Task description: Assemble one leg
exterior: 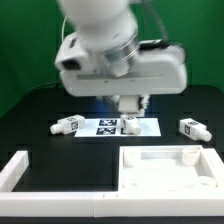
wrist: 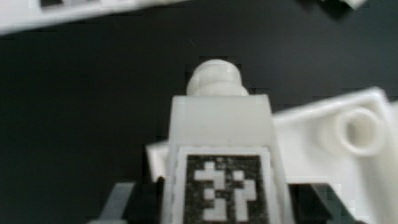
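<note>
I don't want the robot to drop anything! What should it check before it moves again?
1. The leg sits in the gripper: ok, it looks clamped.
2. Grip tight enough: cannot tell.
3. The socket on the panel is free: ok.
4. The leg is lined up over the socket: not ok, it is off to one side.
5. The spare legs are out of the way: ok, they lie by the marker board.
</note>
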Motion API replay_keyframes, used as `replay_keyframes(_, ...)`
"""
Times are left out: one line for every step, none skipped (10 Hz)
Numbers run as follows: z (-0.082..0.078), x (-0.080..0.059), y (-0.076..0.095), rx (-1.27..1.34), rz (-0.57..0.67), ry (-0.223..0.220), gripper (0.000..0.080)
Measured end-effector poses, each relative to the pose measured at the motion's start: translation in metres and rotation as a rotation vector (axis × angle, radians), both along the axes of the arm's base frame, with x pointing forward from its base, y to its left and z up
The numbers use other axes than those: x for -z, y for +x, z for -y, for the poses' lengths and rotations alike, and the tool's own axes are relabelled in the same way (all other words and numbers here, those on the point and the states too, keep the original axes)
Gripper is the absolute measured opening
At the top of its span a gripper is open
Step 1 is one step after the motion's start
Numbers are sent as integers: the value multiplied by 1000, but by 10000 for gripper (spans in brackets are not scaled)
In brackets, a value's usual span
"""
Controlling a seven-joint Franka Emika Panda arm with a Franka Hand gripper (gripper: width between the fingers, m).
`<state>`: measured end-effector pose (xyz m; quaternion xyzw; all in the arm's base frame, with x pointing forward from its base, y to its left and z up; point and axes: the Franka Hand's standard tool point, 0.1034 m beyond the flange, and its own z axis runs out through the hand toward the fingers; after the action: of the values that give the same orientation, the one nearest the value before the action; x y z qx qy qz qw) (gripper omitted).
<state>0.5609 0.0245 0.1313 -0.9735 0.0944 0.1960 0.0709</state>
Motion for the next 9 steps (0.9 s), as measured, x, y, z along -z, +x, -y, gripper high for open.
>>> replay_keyframes(-12,-5,17,-10,94,-13,282)
replay_keyframes(-17,-9,20,-10,144,-24,282)
replay_keyframes(-14,-7,24,3,236,-41,282)
replay_keyframes(-13,-6,23,10,296,-52,282)
replay_keyframes(-14,-6,26,14,355,-63,282)
replay_keyframes(-14,-5,31,20,453,-80,282)
replay_keyframes(-16,-5,35,-8,527,-103,282)
replay_keyframes(-27,-7,44,-88,619,-133,282)
replay_keyframes(-47,-8,52,-114,722,-141,282)
